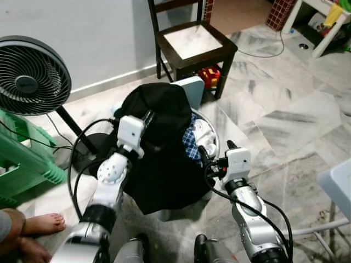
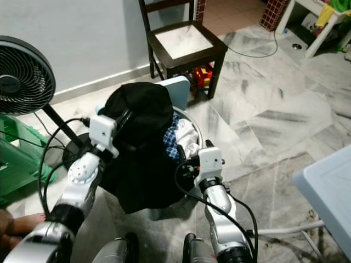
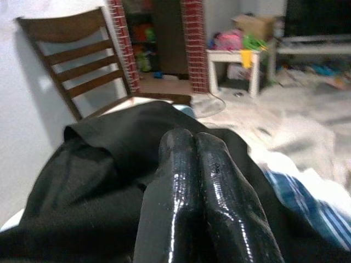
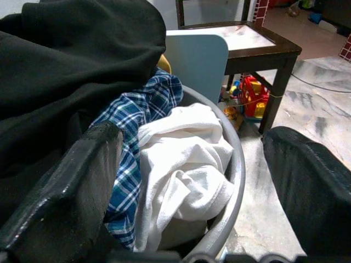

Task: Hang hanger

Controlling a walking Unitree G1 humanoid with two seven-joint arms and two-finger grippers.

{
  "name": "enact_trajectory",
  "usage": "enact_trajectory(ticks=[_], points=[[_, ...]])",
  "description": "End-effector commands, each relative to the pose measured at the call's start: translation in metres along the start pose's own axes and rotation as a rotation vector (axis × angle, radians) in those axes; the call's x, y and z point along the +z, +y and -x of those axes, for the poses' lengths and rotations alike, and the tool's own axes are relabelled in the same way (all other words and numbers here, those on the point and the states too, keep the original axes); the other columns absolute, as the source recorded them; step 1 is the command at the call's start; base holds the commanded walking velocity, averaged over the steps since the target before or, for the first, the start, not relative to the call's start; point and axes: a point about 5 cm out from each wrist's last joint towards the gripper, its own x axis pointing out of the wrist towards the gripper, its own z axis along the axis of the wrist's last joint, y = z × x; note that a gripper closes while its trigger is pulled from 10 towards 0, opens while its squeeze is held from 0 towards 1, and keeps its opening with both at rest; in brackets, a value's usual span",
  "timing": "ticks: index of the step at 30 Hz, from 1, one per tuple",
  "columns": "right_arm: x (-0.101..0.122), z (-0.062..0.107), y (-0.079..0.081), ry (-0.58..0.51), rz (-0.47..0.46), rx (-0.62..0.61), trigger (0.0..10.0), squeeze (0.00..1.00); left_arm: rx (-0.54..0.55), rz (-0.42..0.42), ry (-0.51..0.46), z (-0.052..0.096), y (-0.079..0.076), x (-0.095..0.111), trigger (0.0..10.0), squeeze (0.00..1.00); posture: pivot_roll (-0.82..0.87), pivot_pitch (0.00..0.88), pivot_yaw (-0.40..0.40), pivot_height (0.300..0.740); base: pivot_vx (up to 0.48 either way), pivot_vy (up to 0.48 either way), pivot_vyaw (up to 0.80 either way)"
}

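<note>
Left tool (image 3: 194,143) pinched, perhaps, on crumpled black garment (image 1: 164,159)

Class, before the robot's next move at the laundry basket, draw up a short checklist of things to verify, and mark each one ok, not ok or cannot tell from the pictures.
1. Right gripper open at the basket rim: ok, fingers spread wide.
2. Left gripper on the black garment: fingers together over the cloth; whether cloth is pinched, cannot tell.
3. Hanger located: not ok, none seen among the clothes.
4. White cloth and blue checked shirt reachable: ok, both lie exposed in the basket.
5. Person's feet near the left arm: not ok, close by.
6. Cable near the fan snag-free: cannot tell.
</note>
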Motion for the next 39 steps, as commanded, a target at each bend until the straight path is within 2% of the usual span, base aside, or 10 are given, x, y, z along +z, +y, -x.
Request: enact_trajectory(ticks=[1, 5, 6, 7, 8, 11, 14, 21, 25, 39], points=[[-0.005, 0.003, 0.000, 0.023, 0.001, 0.000, 10.0, 0.00, -0.054, -0.050, -0.013, 0.007, -0.004, 0.001, 0.0, 0.00, 0.01, 0.247, 0.002, 0.740, 0.000, 0.000, 0.00], [-0.005, 0.003, 0.002, 0.024, 0.001, 0.002, 10.0, 0.00, -0.076, -0.059, -0.003, 0.011, -0.007, -0.001, 0.0, 0.00, 0.01, 0.248, 0.003, 0.740, 0.000, 0.000, 0.00], [-0.005, 0.002, 0.003, 0.025, 0.001, 0.006, 10.0, 0.00, -0.125, -0.061, 0.029, 0.015, -0.014, -0.007, 2.7, 0.00, 0.01, 0.250, 0.004, 0.740, 0.000, 0.000, 0.00], [-0.005, 0.002, 0.003, 0.025, 0.001, 0.006, 10.0, 0.00, -0.125, -0.061, 0.029, 0.015, -0.014, -0.007, 2.7, 0.00, 0.01, 0.250, 0.004, 0.740, 0.000, 0.000, 0.00], [-0.005, 0.002, 0.005, 0.025, 0.000, 0.009, 10.0, 0.00, -0.183, -0.060, 0.079, 0.019, -0.022, -0.016, 10.0, 1.00, 0.01, 0.252, 0.004, 0.740, 0.000, 0.000, 0.00], [-0.005, 0.002, 0.005, 0.024, 0.000, 0.008, 10.0, 0.00, -0.275, -0.063, 0.137, 0.021, -0.033, -0.024, 10.0, 1.00, 0.00, 0.251, 0.010, 0.740, 0.000, 0.000, 0.00], [-0.005, 0.002, 0.005, 0.024, 0.000, 0.008, 10.0, 0.00, -0.275, -0.063, 0.137, 0.021, -0.033, -0.024, 10.0, 1.00, 0.00, 0.251, 0.010, 0.740, 0.000, 0.000, 0.00], [-0.006, 0.004, 0.003, 0.025, 0.002, -0.002, 10.0, 0.00, -0.415, -0.082, 0.198, 0.019, -0.050, -0.030, 10.0, 1.00, -0.02, 0.246, 0.015, 0.740, 0.000, 0.000, 0.00], [-0.005, 0.004, 0.003, 0.025, 0.003, -0.005, 10.0, 0.00, -0.512, -0.043, 0.207, 0.016, -0.065, -0.032, 10.0, 1.00, -0.02, 0.246, 0.013, 0.740, 0.000, 0.000, 0.00], [-0.006, 0.004, 0.002, 0.030, 0.006, -0.005, 10.0, 0.00, -0.643, -0.045, 0.357, 0.028, -0.068, -0.051, 10.0, 1.00, -0.03, 0.248, 0.014, 0.740, 0.000, 0.000, 0.00]])
